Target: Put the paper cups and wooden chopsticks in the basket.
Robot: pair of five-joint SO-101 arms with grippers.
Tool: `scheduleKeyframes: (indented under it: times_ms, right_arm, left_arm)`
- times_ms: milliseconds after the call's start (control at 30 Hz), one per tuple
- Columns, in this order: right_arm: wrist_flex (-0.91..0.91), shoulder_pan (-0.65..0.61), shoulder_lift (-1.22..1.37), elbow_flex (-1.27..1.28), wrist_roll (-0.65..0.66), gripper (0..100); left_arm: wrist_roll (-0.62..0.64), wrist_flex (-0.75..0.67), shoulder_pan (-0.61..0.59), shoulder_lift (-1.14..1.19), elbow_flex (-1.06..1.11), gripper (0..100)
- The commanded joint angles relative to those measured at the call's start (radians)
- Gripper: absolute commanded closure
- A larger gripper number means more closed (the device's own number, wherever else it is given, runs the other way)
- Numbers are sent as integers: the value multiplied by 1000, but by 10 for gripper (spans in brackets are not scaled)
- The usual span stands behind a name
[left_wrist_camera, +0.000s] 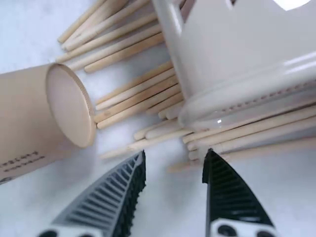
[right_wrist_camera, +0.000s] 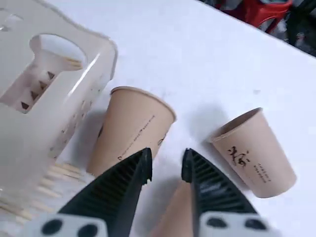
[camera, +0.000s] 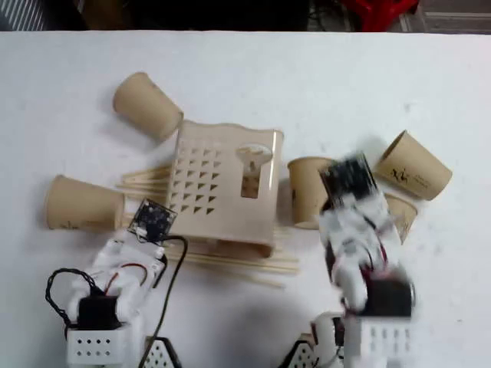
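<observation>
Nearest the bases, the left claw [left_wrist_camera: 173, 165] is moderately wide and empty. It sits low over the white table [camera: 253, 69], just short of the pale round wooden chopsticks [left_wrist_camera: 133, 96] that fan out from under the beige perforated plastic basket [camera: 222, 188]. On the basket's other side, the right claw [right_wrist_camera: 165, 159] has its jaws a narrow gap apart and holds nothing. It hangs above one tan paper cup lying on its side [right_wrist_camera: 173, 217], while a second fallen cup [right_wrist_camera: 132, 129] lies just beside the basket wall. A third cup [right_wrist_camera: 254, 153] lies farther out from the basket. On the left arm's side, a fourth cup [camera: 80, 203] lies near the basket, and a fifth cup [camera: 146, 103] sits at its far corner.

The basket lies tipped with a perforated wall facing up, and I cannot tell which way its mouth faces. No cup appears to be inside, so the task looks to be at the first pick-up. The right claw would probably need to widen before pinching a cup rim. The left would need a chopstick end that is free of the basket's weight, since several look pinned under it. There is open table beyond the basket towards the far edge, and more past the outermost cup.
</observation>
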Motion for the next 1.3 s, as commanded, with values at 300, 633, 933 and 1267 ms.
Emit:
scheduleKeyframes:
  times_ms: [300, 633, 933, 1267]
  right_arm:
    - [-10, -248, 993, -666, -153, 849]
    - [21, -302, 1280, -987, -336, 846]
    - [33, -269, 1440, -1059, -336, 846]
    - [136, -249, 1409, -1059, -308, 846]
  left_arm:
    - [-8, 5, 13, -7, -2, 800]
    - [-9, 5, 13, -7, -2, 800]
    - [-9, 5, 13, -7, -2, 800]
    - [-9, 5, 13, -7, -2, 800]
